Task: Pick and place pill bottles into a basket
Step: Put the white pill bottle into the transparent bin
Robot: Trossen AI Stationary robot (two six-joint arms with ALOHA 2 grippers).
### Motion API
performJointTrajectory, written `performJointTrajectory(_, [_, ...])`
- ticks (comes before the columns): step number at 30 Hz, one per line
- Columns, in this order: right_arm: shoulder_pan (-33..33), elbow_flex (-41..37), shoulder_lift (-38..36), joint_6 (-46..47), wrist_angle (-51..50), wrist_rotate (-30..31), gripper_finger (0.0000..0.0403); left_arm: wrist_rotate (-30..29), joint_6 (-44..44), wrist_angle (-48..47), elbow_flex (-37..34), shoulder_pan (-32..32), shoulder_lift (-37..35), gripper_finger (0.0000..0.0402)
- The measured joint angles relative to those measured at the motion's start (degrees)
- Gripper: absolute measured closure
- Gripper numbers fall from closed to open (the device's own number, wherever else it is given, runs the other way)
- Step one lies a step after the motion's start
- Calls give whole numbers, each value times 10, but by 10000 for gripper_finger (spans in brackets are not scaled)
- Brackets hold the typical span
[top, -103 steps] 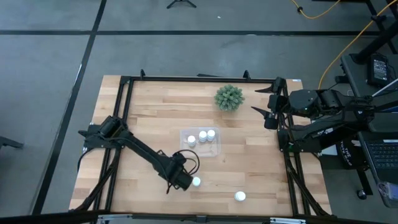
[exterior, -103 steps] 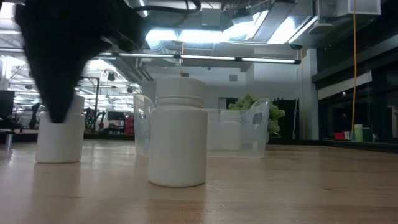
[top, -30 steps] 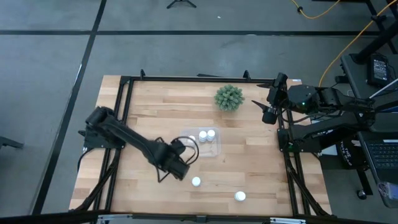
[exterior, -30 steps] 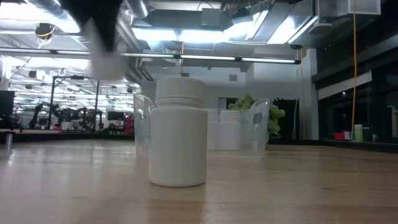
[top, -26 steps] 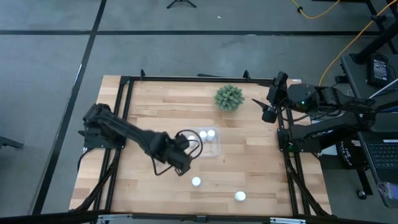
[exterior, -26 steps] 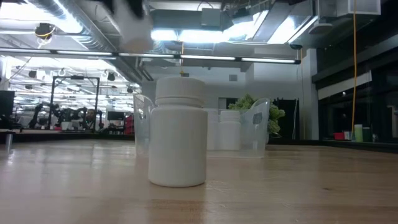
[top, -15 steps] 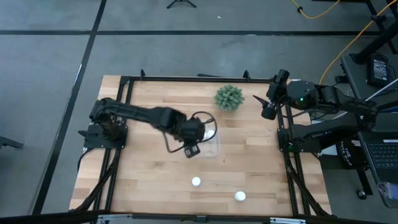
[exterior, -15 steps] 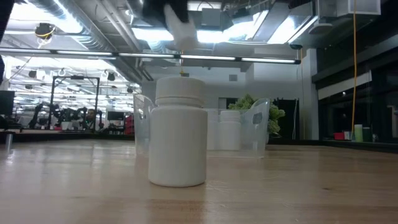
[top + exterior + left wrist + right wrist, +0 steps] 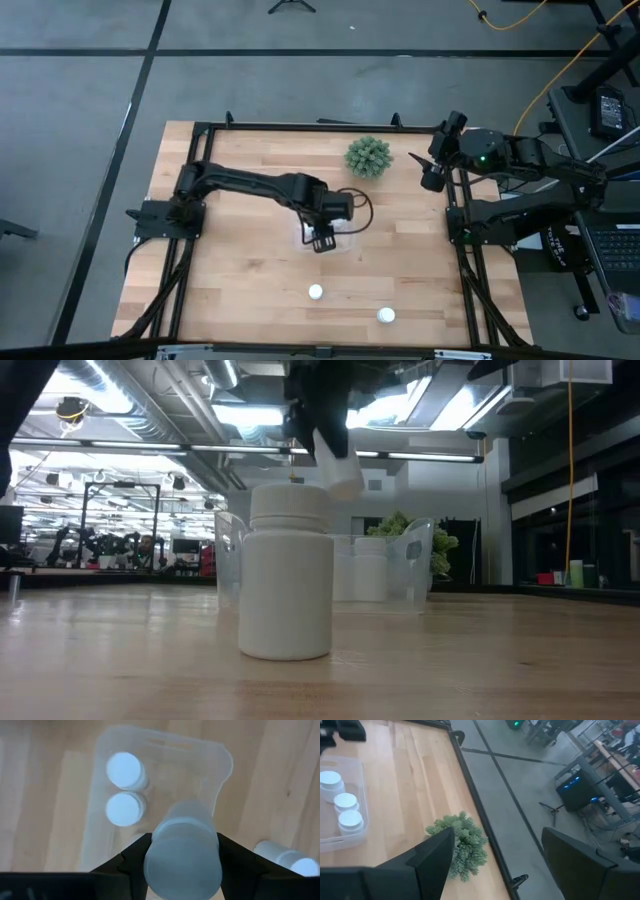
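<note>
Clear plastic makes the basket [image 9: 326, 232] hard to make out from above, where most of it is covered by the left gripper [image 9: 321, 240] and the arm's wrist; its rounded walls are better seen in the left wrist view [image 9: 218, 757]. The left gripper is clenched on a pill bottle [image 9: 182, 852], held above the basket's near edge, and in the low view this held bottle [image 9: 338, 468] is seen tilted, in the air above the table. In the left wrist view two bottles [image 9: 125, 790] are seen standing in the basket, while three [image 9: 340, 800] are shown there in the right wrist view. Two more bottles are left on the wooden table [image 9: 240, 280] toward its front edge, one [image 9: 316, 292] to the left of the other [image 9: 386, 315]; the large bottle [image 9: 288, 575] filling the low view blocks much of the basket behind it. The green plant [image 9: 368, 157] is set near the far edge of the table. The right gripper [image 9: 425, 168] is held at the table's right rim, its fingers spread and holding nothing.
</note>
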Motion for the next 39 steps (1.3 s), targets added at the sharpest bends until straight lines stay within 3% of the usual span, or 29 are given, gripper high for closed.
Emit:
performJointTrajectory(12, [0,0,0,14,-1,-24,102,-20,27,-29,1,-23,72,228])
performJointTrajectory(28, [0,0,0,38,-1,-40,102,-55,46,-17,0,-25,109,227])
performJointTrajectory(39, [0,0,0,40,-1,-42,102,-43,25,-14,0,-25,109,124])
